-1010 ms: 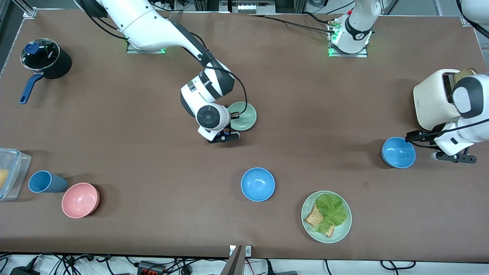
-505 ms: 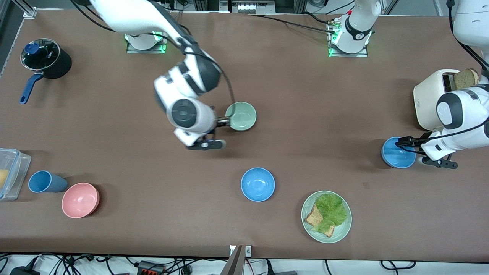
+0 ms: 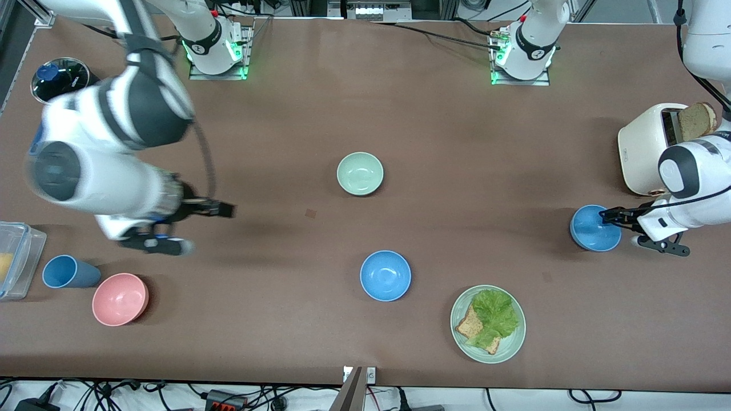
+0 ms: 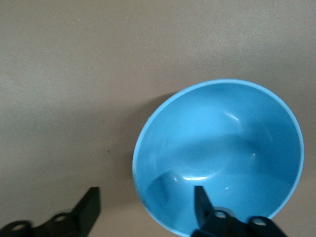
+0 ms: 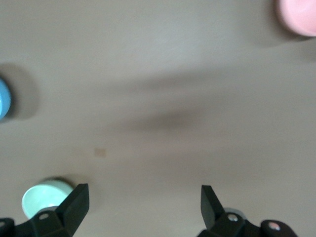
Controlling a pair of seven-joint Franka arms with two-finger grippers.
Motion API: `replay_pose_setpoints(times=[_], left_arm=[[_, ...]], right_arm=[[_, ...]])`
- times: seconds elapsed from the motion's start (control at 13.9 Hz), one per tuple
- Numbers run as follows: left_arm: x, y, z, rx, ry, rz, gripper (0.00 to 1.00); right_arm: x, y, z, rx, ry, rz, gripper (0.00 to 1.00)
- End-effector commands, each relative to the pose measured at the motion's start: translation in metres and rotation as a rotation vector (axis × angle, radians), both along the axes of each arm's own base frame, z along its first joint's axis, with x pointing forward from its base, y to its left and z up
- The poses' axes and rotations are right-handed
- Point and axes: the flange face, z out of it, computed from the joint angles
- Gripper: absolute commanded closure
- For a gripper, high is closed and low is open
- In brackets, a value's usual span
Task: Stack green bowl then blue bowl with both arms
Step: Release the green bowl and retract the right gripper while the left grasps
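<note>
Green bowl (image 3: 360, 173) sits alone mid-table, nothing stacked in it yet. I've got the left gripper (image 3: 610, 216) astride the rim of the blue bowl (image 3: 595, 228) at the left arm's end, one finger inside, one outside, jaws apart and not yet clamped. Right gripper (image 3: 220, 209) moves spread wide & empty over bare table near the pink bowl (image 3: 120, 299). Risk: thin rim grip could let the bowl tilt or slip on lift.
</note>
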Motion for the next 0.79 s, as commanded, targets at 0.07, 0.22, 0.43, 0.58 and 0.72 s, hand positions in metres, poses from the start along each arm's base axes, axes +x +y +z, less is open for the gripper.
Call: replay_pose_setpoints(times=[0.07,0.22,0.43,0.58,0.72], left_arm=[[0.005,0.001,-0.006,-0.011,-0.001,-0.024,0.46],[0.005,0.002,-0.005,-0.010,-0.002,-0.024,0.58],[0.004,0.003,-0.006,-0.033,-0.005,0.007,0.82],[0.002,0.005,-0.007,-0.060,-0.006,0.041,0.99],[0.003,0.004,-0.007,-0.068,-0.006,0.049,0.99]], right_arm=[[-0.003,-0.050,0.034,-0.019,-0.028,-0.043,0.00],[-0.003,-0.065,0.041,-0.027,-0.042,-0.060,0.00],[-0.006,-0.120,0.066,-0.032,-0.089,0.009,0.00],[-0.018,-0.150,0.084,-0.037,-0.110,0.065,0.00],[-0.025,-0.191,0.098,-0.055,-0.128,0.094,0.00]])
